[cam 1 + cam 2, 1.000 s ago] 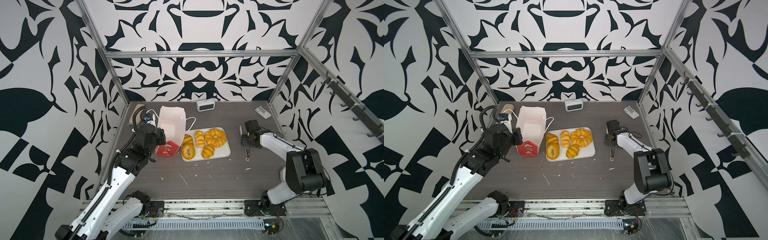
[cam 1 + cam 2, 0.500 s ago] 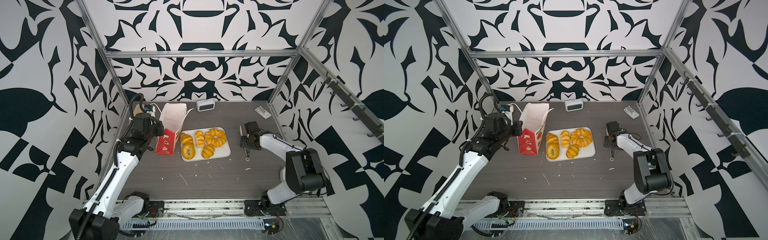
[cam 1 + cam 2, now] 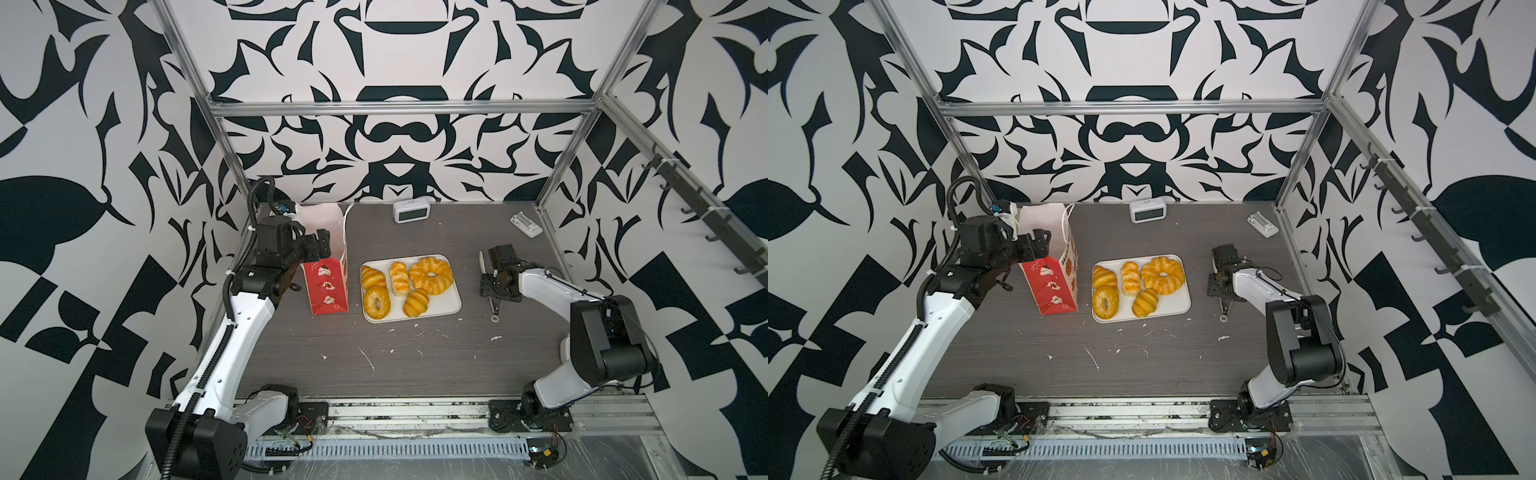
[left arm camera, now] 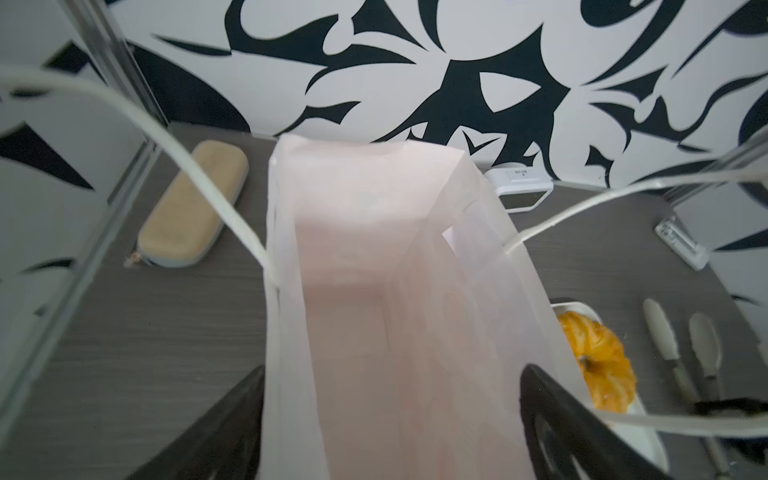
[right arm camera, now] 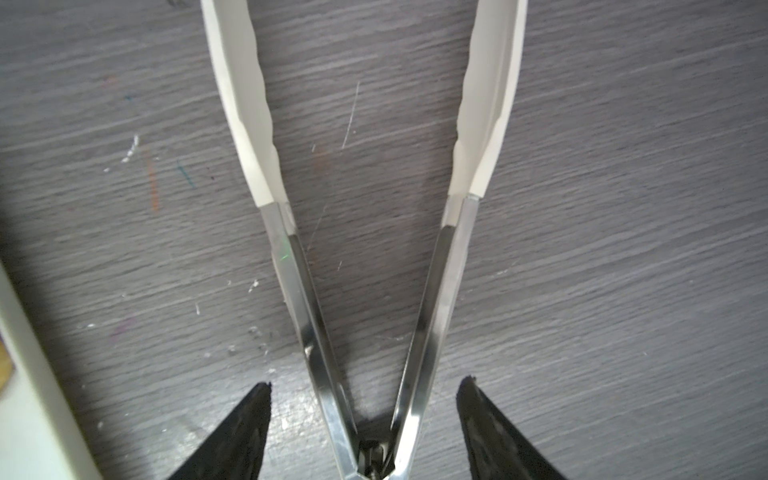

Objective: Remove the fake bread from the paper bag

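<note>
Fake bread (image 3: 399, 279): all five pieces lie on the white tray (image 3: 453, 305), centre of frame.
Paper bag (image 3: 326, 286): upright on the desk (image 3: 415, 365) just left of the tray, with nothing visible inside.
Change: the bag, tilted in a grip a moment ago, now stands free.
Left end effector (image 3: 323, 244): spread wide at the bag's rim, holding nothing.
Right end effector (image 3: 494, 276): partly open astride the tongs (image 3: 494, 305), not gripping them.
Meaning: the task looks unfinished.
</note>
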You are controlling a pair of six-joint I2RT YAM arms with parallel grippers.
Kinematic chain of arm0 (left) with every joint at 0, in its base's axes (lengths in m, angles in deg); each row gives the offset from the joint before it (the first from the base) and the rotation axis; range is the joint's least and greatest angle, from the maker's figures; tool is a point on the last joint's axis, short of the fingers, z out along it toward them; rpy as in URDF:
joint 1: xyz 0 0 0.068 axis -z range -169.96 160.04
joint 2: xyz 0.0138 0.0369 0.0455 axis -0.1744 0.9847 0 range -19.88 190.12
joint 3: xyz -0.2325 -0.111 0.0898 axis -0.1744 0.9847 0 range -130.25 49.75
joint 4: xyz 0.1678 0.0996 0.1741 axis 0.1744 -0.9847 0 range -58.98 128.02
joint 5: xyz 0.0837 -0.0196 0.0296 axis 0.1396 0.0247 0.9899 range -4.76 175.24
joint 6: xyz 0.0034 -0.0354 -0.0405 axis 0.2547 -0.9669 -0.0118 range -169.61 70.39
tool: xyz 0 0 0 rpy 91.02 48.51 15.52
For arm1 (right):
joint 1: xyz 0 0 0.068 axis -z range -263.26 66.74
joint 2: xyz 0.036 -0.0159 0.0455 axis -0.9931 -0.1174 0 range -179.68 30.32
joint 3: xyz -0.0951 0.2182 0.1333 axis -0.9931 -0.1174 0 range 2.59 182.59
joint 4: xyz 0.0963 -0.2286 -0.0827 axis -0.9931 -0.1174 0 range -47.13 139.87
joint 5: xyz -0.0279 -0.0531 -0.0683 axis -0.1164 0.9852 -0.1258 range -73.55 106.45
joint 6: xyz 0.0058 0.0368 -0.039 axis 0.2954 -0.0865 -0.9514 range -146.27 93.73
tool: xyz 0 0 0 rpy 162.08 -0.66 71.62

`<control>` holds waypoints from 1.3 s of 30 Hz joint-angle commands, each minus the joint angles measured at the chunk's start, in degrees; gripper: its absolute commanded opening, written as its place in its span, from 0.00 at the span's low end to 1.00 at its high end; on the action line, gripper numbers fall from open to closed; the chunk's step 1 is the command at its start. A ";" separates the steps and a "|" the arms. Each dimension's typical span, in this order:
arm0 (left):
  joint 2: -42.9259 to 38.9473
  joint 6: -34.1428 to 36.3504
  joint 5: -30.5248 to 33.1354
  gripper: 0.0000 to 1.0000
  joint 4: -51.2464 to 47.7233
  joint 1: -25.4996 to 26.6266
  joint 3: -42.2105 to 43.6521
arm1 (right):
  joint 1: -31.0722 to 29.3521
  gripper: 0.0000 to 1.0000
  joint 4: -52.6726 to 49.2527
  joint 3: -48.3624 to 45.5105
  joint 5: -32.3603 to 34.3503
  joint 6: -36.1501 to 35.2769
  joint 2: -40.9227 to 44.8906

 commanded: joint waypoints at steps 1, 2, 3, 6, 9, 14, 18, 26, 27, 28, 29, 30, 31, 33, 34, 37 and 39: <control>-3.05 -1.46 0.64 1.00 -2.60 -0.40 -2.73 | -0.10 0.73 0.70 -0.11 0.09 0.12 0.08; -3.70 -1.81 0.96 1.00 -3.41 -0.35 -3.25 | -0.05 0.73 0.72 -0.11 0.09 -0.01 0.04; -4.39 -1.93 1.04 0.99 -4.61 -0.35 -3.99 | -0.03 0.73 0.70 -0.05 0.07 -0.04 0.03; -7.10 -1.93 1.79 0.99 -9.38 -0.36 -6.53 | -0.01 0.73 0.70 -0.08 0.09 -0.19 0.15; -11.46 -1.63 2.23 1.00 -14.61 -0.35 -9.58 | -0.08 0.73 0.77 -0.20 0.12 -0.38 0.35; -22.52 1.53 12.33 0.99 -19.85 -0.35 -13.19 | 0.00 0.73 2.45 -1.81 1.08 -0.46 2.40; -28.82 8.31 30.54 0.99 -17.78 -0.35 -5.10 | -0.08 0.73 4.96 -4.21 3.30 -1.21 6.33; -40.69 6.60 42.21 0.99 -7.45 -0.35 16.60 | 0.03 0.75 4.71 -5.15 4.59 -1.54 11.68; -41.43 5.90 43.09 0.99 -7.49 -0.35 17.39 | -0.04 0.76 4.74 -5.25 4.59 -1.27 12.36; -41.93 5.72 43.78 0.99 -7.18 -0.36 18.67 | -0.08 0.76 4.96 -5.49 4.52 -1.09 13.28; -41.90 5.43 44.17 0.99 -7.18 -0.38 19.84 | -0.04 0.76 5.54 -5.99 4.36 -0.99 14.63; -41.60 4.84 44.65 1.00 -7.35 -0.35 20.69 | -0.05 0.76 6.42 -6.67 4.03 -1.10 16.02; -41.06 4.61 44.83 0.99 -6.99 -0.40 21.96 | -0.04 0.76 7.98 -7.67 3.25 -1.13 17.83; -39.65 5.64 44.27 1.00 -4.05 -0.35 24.86 | 0.01 0.76 11.26 -10.09 1.73 -1.18 21.48; -38.74 5.57 44.16 0.99 -1.84 -0.35 26.58 | -0.08 0.75 13.01 -11.41 1.23 -1.57 23.47; -35.25 7.96 40.31 0.99 6.77 -0.44 30.93 | -0.11 0.74 16.21 -14.56 1.11 -2.91 28.62; -31.59 8.45 39.48 0.99 11.76 -0.44 33.07 | -0.07 0.73 17.61 -16.26 1.55 -3.52 31.28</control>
